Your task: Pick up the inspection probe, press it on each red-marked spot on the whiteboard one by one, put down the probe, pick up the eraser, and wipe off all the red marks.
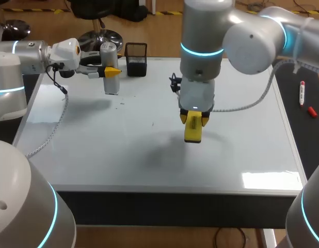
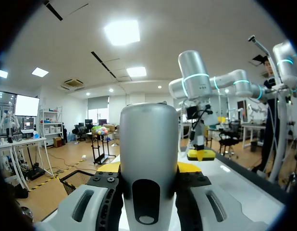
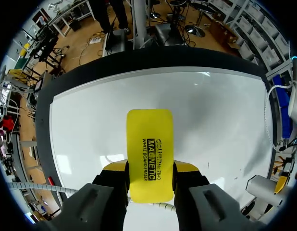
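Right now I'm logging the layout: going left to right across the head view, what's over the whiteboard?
probe, held in the left gripper → cup → eraser, held in the right gripper

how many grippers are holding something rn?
2. Left gripper is shut on the probe at the whiteboard's far left corner; right gripper is shut on the yellow eraser over its middle.
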`<state>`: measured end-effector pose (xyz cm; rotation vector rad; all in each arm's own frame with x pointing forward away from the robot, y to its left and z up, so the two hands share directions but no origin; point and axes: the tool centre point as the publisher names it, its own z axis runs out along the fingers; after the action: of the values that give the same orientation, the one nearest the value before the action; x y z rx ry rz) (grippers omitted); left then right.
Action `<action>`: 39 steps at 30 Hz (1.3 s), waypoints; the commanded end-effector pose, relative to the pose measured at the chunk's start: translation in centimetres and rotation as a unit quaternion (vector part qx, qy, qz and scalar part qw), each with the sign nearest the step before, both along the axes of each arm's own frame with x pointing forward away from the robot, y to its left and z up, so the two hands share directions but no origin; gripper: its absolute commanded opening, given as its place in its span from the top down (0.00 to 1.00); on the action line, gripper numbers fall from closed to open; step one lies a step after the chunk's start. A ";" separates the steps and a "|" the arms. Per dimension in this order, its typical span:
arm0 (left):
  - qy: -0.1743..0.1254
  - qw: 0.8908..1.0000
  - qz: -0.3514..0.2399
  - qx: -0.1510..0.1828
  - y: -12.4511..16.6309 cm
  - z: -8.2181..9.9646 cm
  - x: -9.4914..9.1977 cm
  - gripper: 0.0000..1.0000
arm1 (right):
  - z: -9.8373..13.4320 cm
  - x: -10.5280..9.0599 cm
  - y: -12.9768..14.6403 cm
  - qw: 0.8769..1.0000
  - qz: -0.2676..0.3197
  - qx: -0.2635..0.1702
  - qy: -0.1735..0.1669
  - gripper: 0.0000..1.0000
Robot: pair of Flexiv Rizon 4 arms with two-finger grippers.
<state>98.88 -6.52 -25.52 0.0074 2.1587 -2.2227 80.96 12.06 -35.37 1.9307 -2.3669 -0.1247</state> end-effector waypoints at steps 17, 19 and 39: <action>-0.001 1.000 0.002 0.001 0.0 0.2 -0.1 1.00 | 0.1 3.4 -0.6 1.000 0.000 -0.012 -0.012 1.00; -0.001 1.000 0.002 0.001 0.0 0.2 -0.1 1.00 | 0.2 4.7 -1.0 1.000 0.001 -0.013 -0.013 1.00; -0.001 1.000 0.002 0.001 0.0 0.2 -0.1 1.00 | -0.2 21.5 -3.2 1.000 0.011 -0.028 0.003 1.00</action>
<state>98.88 -6.52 -25.52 0.0074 2.1587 -2.2227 98.51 8.22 -35.09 1.9761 -2.3767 -0.0017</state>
